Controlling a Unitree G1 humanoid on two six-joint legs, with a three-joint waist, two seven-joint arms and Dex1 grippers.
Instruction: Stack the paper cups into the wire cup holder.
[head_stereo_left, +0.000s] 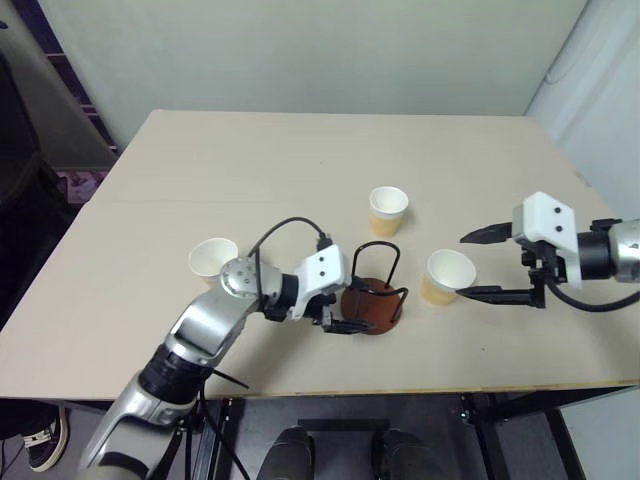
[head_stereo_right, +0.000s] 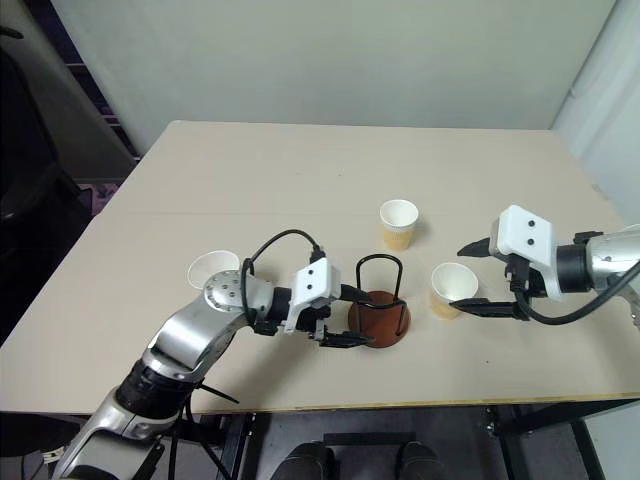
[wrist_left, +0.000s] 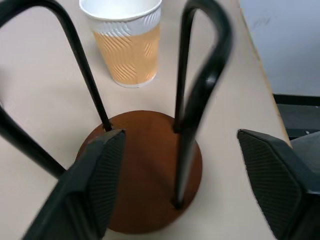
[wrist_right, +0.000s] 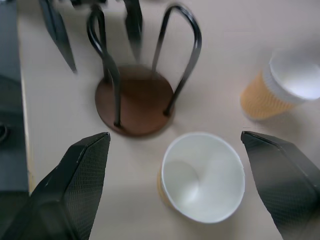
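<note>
Three yellow-orange tapered paper cups (head_stereo_left: 388, 210) (head_stereo_left: 447, 276) (head_stereo_left: 212, 258) stood around one black-wire, brown-based cup holder (head_stereo_left: 374, 294); left gripper (head_stereo_left: 349, 309) and right gripper (head_stereo_left: 488, 265) gaped, empty.

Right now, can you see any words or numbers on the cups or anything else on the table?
None. The three cups show just a wavy embossed pattern on their orange sides, no print. The holder, the table and the white pincer housings carry no readable text, label or number either.
</note>
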